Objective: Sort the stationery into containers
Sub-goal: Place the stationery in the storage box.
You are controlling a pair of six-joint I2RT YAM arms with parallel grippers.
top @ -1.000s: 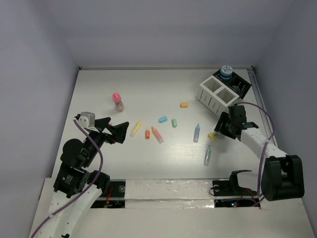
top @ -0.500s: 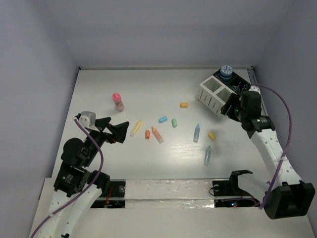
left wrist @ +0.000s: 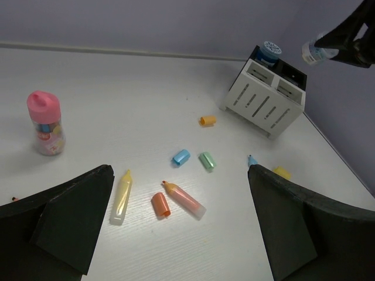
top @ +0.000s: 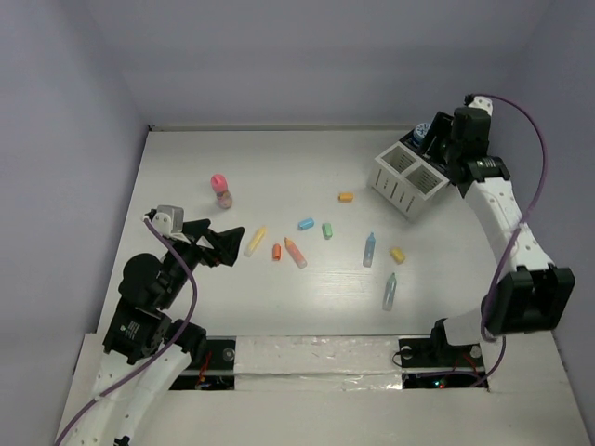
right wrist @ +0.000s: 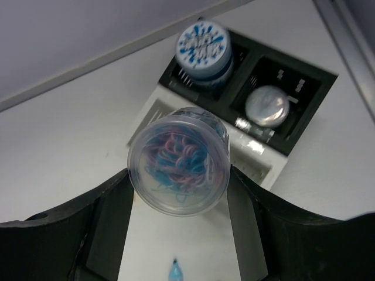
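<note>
Over white box (top: 407,182): right gripper (right wrist: 179,175), arm (top: 503,212) outstretched, clamps clear pot (right wrist: 177,159).

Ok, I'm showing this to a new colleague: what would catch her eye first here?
The right gripper poised above the white slatted box at the far right, holding a clear pot of coloured paper clips. Next, the bright sticks scattered mid-table and the pink-capped bottle standing alone at the left.

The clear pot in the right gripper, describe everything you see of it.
The clear pot is a round plastic tub, packed with pink, blue and white loops like paper clips. The right gripper clamps its sides between both fingers, one round end facing the wrist camera. It hangs over the white slatted box, touching nothing else.
</note>
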